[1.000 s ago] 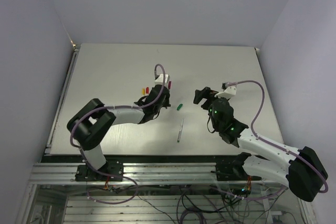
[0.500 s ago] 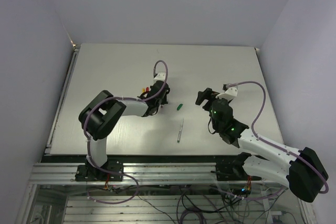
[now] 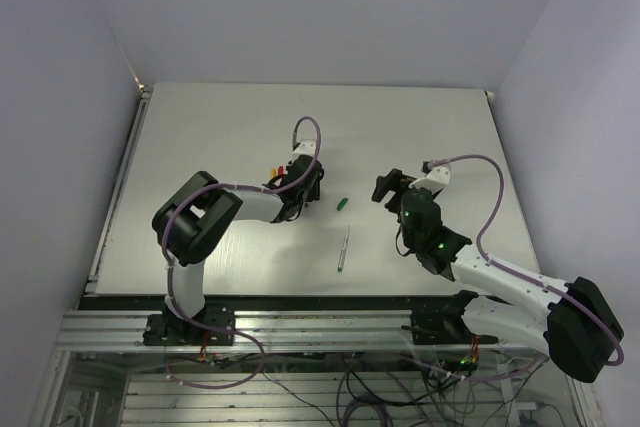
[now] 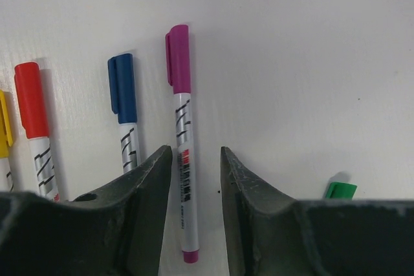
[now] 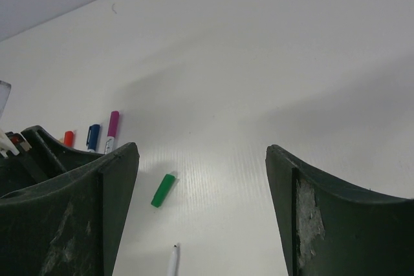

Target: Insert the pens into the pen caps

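My left gripper (image 4: 196,159) is low over the table with its jaws slightly apart. A purple-capped pen (image 4: 181,127) lies between them, with a gap on its right side. Capped blue (image 4: 124,101), red (image 4: 32,105) and yellow (image 4: 4,127) pens lie in a row to its left. A loose green cap (image 3: 342,203) lies mid-table, also seen in the right wrist view (image 5: 163,190). An uncapped pale pen (image 3: 343,248) lies nearer the arms; its tip (image 5: 172,260) shows below the cap. My right gripper (image 5: 202,159) is wide open and empty, hovering right of the green cap.
The white table (image 3: 430,137) is bounded by grey walls at the back and sides. The left arm's purple cable (image 3: 305,132) loops above the capped pens. The right arm's cable (image 3: 490,197) arcs over the right side of the table.
The left arm's elbow has folded in and its gripper has come down over the capped pens. The right gripper has barely moved. The green cap and uncapped pen lie where they were.
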